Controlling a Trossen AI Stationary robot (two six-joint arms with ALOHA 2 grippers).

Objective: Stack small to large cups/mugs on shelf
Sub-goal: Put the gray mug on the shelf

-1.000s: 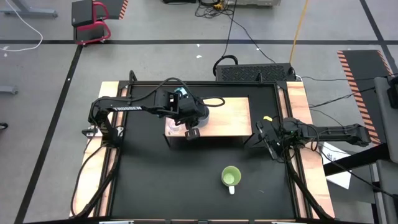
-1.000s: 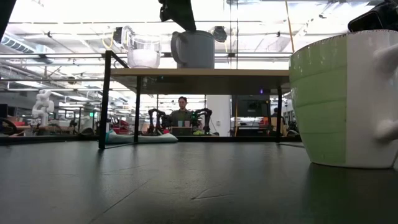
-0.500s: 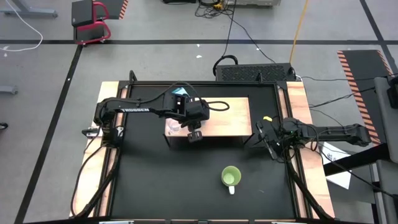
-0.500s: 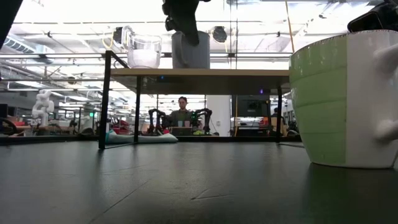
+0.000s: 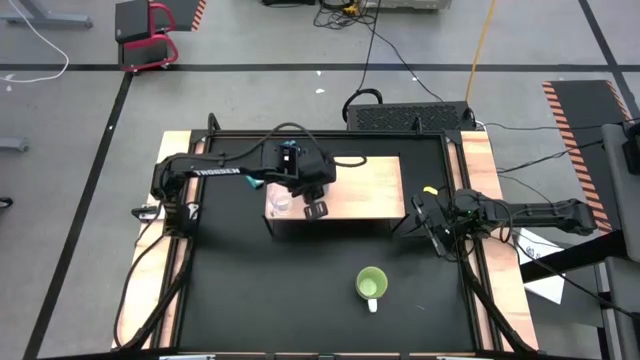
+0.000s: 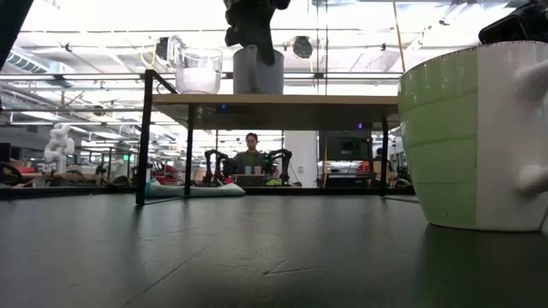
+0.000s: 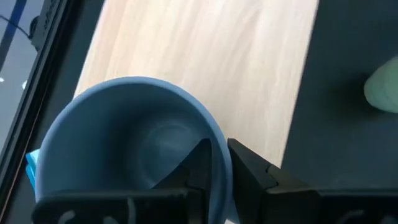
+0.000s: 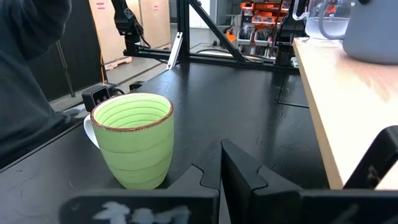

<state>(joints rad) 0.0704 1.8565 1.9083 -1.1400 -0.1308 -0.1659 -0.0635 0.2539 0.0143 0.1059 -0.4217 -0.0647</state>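
Left arm reaches in from the left edge of the table (image 5: pixel 240 290) over the wooden shelf (image 5: pixel 365 188). Left gripper (image 7: pixel 219 163) is above the shelf's left end, clamped on the rim of the grey-blue mug (image 7: pixel 134 146): one finger inside the wall, the other outside. In the low view the mug (image 6: pixel 257 73) sits on the shelf top (image 6: pixel 282 99) with the gripper on it from above; can't tell whether its base is fully resting on the wood. The mug is hidden under the arm in the high view.

Glass cup (image 5: pixel 281 205) is on the shelf at its left end, just left of the mug, upright; in the low view it (image 6: pixel 198 68) stands clear of the mug, not touching.

Green mug (image 5: pixel 372 285) is on the black table, upright, near side, right of centre, well apart from the shelf, white handle pointing to the near edge. It (image 6: pixel 475 137) fills the right of the low view.

Right arm waits at the right edge of the table. Right gripper (image 8: pixel 221 165) is closed on nothing, low over the table, facing the green mug (image 8: pixel 134 146), with the shelf edge (image 8: pixel 348 106) alongside.
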